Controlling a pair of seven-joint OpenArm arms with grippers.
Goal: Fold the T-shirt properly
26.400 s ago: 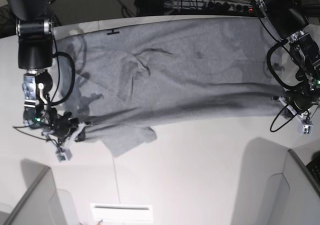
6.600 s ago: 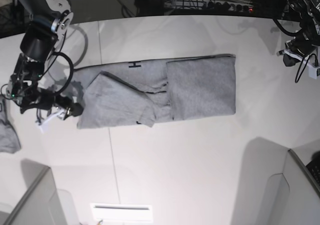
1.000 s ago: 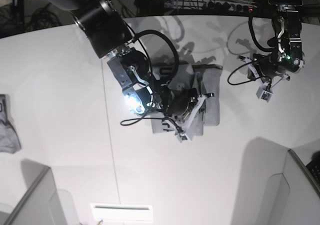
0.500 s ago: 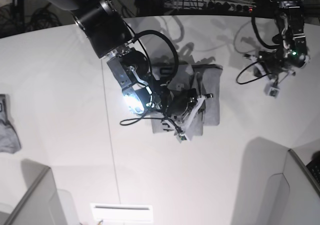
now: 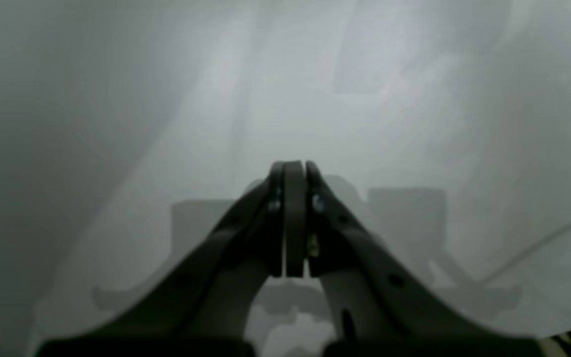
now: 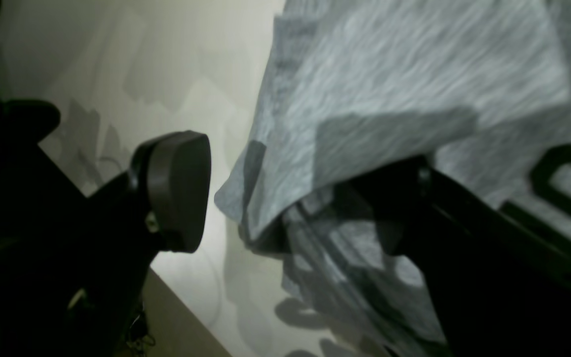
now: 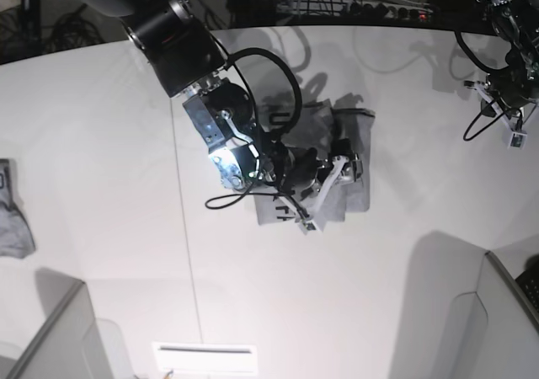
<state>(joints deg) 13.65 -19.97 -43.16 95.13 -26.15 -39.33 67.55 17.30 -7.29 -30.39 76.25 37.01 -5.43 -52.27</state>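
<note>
The grey T-shirt (image 7: 360,195) lies folded into a small thick bundle at the middle of the white table (image 7: 109,143). My right gripper (image 7: 333,179) is over its right half with the jaws wide apart. In the right wrist view, a fold of the T-shirt (image 6: 394,84) drapes over one finger, and the other finger's pad (image 6: 179,191) is clear of the cloth. Black lettering (image 6: 558,181) shows on a lower layer. My left gripper (image 7: 510,128) is far from the shirt at the table's right back. It is shut and empty over bare table in the left wrist view (image 5: 288,218).
A small grey cloth bundle (image 7: 12,227) lies at the table's left edge. Grey partition panels stand at the front left (image 7: 50,337) and front right (image 7: 497,320). A white label (image 7: 205,358) lies at the front edge. Cables and a power strip (image 7: 370,8) run behind the table.
My left arm has moved right and back, away from the shirt. My right gripper has shifted slightly right on the bundle, and the shirt's upper right corner is a little disturbed.
</note>
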